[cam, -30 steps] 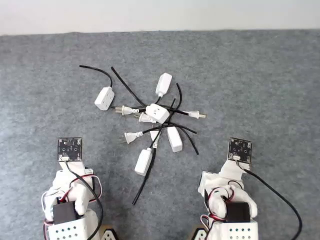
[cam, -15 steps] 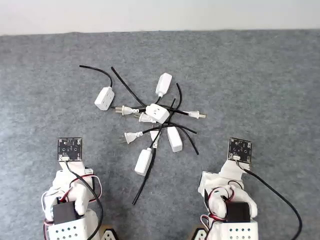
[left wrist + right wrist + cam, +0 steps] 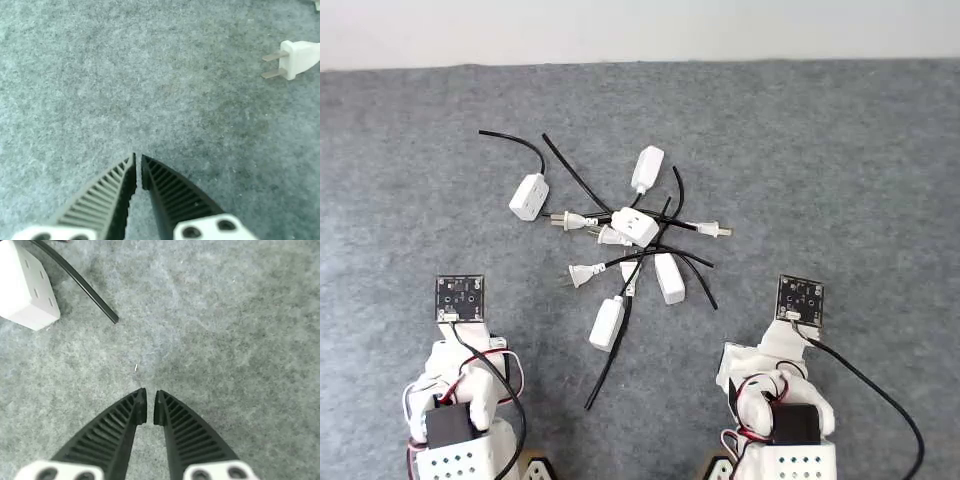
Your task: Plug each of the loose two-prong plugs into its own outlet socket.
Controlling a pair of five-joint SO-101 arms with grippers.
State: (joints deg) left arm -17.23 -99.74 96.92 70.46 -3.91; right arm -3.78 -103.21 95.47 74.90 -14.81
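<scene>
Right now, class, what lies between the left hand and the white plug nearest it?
Nothing but bare grey mat, as the left wrist view shows: the left hand is apart from the white plug.

The mat is mottled grey, flecked lighter and darker throughout. The outlet socket at ten o'clock of the tangle is white, like the other sockets, and so is each plug (prongs a dull metal tone). The cords are black. The left gripper and right gripper are black with a ribbed pattern, on white mounts.
</scene>
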